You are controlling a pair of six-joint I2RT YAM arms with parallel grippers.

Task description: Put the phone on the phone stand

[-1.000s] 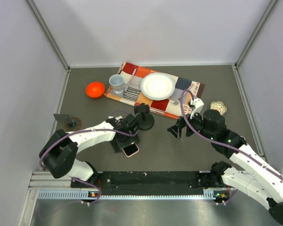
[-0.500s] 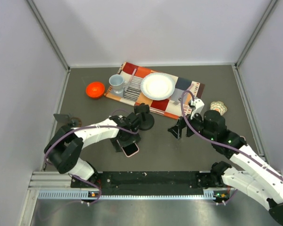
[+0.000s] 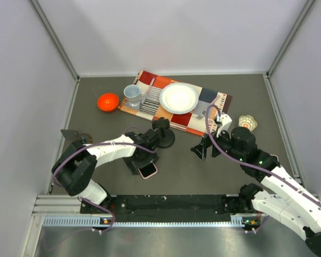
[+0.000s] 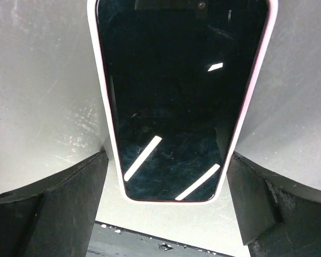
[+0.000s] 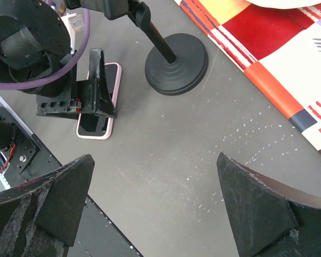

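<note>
Left tool, spread, straddles the glossy pink-rimmed rectangular phone; right tool spread too.

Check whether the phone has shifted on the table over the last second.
No. The phone lies in the same spot, on the near side of the phone stand, with the open left gripper around it.

walls — pale grey panels | table — dark grey, scuffed
</note>
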